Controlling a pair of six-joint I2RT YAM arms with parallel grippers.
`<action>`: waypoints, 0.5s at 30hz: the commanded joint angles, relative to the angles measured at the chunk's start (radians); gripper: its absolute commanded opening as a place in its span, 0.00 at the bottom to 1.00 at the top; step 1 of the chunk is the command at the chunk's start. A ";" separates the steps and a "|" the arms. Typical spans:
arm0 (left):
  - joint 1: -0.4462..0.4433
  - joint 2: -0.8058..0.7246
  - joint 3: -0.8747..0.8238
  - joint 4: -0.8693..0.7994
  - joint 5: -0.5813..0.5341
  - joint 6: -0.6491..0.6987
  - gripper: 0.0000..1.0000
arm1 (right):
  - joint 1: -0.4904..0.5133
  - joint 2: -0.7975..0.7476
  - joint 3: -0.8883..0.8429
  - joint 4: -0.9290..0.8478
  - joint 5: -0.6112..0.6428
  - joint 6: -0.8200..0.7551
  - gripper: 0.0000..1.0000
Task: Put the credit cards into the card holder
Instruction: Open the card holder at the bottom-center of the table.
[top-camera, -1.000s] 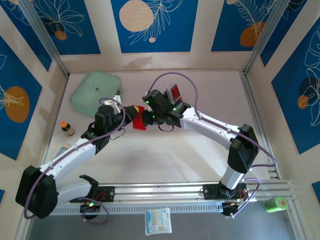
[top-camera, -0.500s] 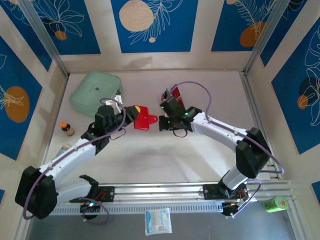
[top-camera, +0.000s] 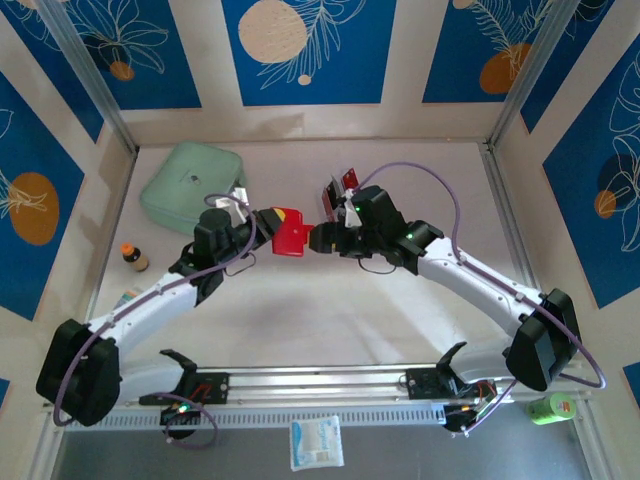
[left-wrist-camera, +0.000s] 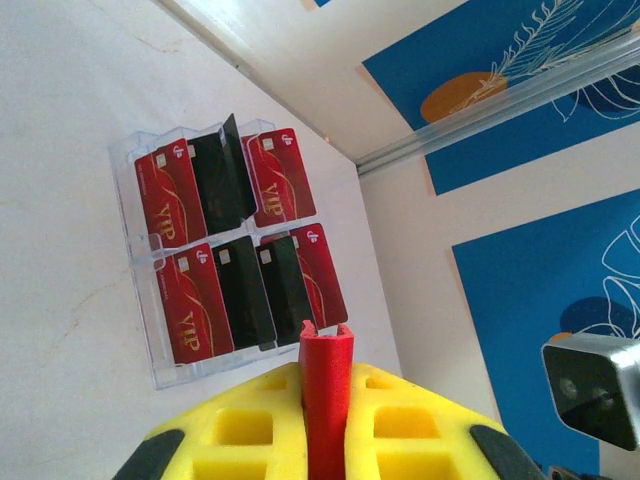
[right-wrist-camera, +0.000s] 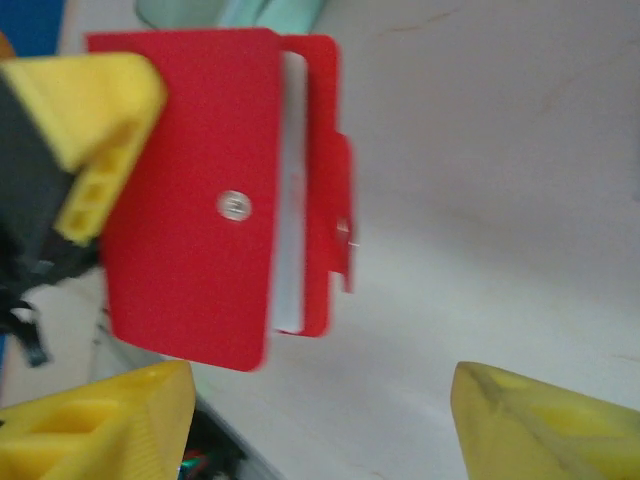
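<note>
The card holder is a small red wallet held above the table, and my left gripper is shut on its left edge. In the left wrist view its thin red edge stands pinched between my yellow fingers. The right wrist view shows its flat side with the pale dot clasp and its flap slightly apart. My right gripper hangs just right of it, open and holding nothing, apart from the wallet. Several credit cards, red and black, stand in a clear rack behind.
The clear plastic rack stands on the table near the back wall. A mint-green case lies at the back left and a small bottle by the left wall. A white packet lies in front of the rail.
My right gripper has drawn back to the right from the wallet and opened wide. The left gripper still holds the wallet and has barely shifted.
</note>
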 joint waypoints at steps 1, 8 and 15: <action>-0.007 0.016 0.004 0.091 0.009 -0.028 0.00 | -0.002 0.027 0.008 0.116 -0.080 0.057 0.77; -0.012 0.043 0.012 0.129 -0.009 -0.064 0.00 | -0.021 0.092 0.003 0.212 -0.063 0.098 0.84; -0.014 0.056 0.012 0.172 -0.001 -0.093 0.00 | -0.069 0.103 -0.059 0.283 -0.095 0.134 0.83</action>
